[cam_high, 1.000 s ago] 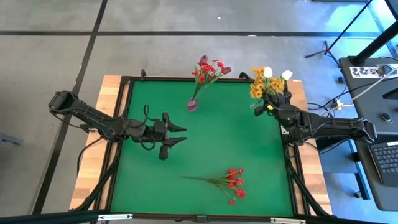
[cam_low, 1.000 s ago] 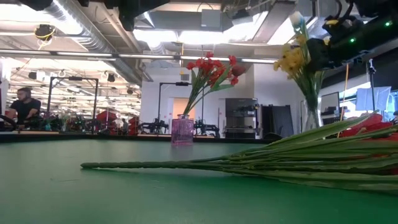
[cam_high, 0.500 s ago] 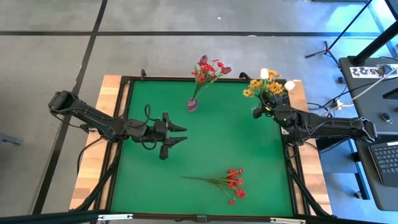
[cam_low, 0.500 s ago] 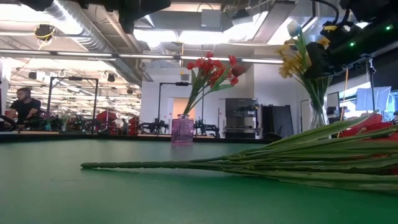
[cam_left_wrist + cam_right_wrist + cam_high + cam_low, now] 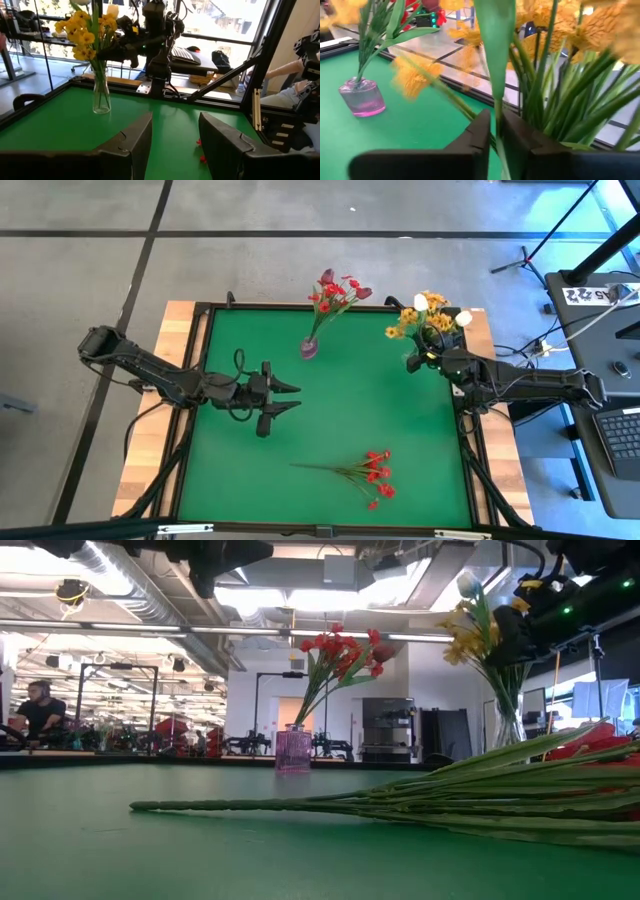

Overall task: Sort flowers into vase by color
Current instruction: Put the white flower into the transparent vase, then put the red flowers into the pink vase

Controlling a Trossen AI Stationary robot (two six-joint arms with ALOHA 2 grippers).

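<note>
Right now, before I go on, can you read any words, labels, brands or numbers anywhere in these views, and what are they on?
White card with dark digits on the grey side desk right of the table: printed characters are there, too small and blurred to read.
Green table mat, pink glass vase, clear glass vase: no text visible.
Nothing else legible in any view.

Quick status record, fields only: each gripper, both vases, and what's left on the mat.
left gripper: open, empty, waiting over the mat's left half
right gripper: at the clear vase, a green stem between its fingers
pink vase: red flowers and dark tulips
clear vase: yellow sprays, white tulips
left to sort: red spray lying near the mat's front edge
</note>
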